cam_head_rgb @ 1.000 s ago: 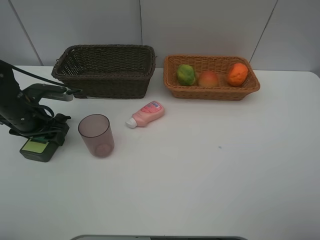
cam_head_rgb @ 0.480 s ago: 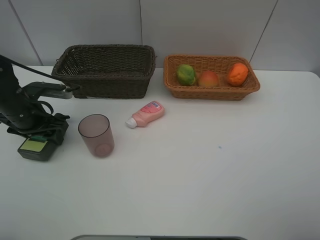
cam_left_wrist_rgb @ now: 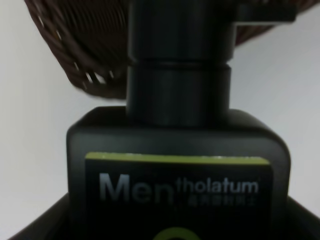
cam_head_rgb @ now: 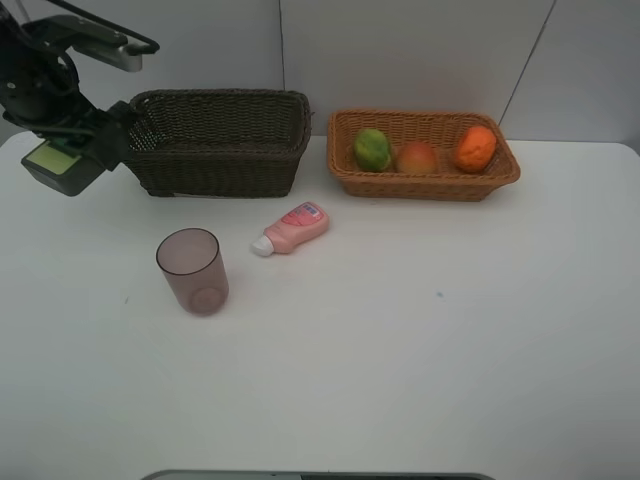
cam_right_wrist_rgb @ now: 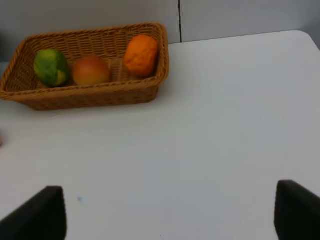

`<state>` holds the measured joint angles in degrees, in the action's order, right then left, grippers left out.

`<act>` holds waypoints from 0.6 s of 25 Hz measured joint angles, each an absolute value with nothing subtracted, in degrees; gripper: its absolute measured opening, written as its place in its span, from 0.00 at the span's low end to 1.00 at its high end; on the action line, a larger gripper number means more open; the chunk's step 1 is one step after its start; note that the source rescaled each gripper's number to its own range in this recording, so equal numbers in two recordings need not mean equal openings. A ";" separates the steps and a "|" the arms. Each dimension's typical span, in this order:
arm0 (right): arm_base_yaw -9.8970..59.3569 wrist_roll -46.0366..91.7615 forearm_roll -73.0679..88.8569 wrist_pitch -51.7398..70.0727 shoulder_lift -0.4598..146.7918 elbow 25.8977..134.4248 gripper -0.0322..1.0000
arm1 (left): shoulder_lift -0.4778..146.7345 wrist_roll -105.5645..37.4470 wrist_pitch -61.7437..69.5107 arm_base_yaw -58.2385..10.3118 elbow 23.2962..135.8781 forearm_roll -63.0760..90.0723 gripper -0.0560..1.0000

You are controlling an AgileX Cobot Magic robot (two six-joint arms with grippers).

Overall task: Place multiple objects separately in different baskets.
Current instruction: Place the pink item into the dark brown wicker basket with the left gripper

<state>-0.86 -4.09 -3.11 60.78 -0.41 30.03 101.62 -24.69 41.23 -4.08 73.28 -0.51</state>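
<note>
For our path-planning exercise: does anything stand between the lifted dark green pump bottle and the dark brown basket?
No separate thing shows. The pump bottle hangs just outside the dark brown basket at its left end, so only that wall lies between.

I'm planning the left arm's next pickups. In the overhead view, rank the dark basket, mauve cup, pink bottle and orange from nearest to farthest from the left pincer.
From the left pincer:
1. dark brown basket, right beside it, back left.
2. mauve cup, front left.
3. pink bottle, lying near the middle.
4. orange, in the tan basket, back right.
</note>
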 joint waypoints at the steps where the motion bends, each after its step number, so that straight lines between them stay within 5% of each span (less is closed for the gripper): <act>1: -0.86 -4.09 -3.11 60.78 -0.41 30.03 0.78 | 101.62 -26.61 41.12 -4.32 74.56 -0.51 0.81; 15: -0.86 -4.09 -3.11 60.78 -0.41 30.03 0.78 | 115.44 -43.41 40.50 -16.03 91.81 -13.41 0.81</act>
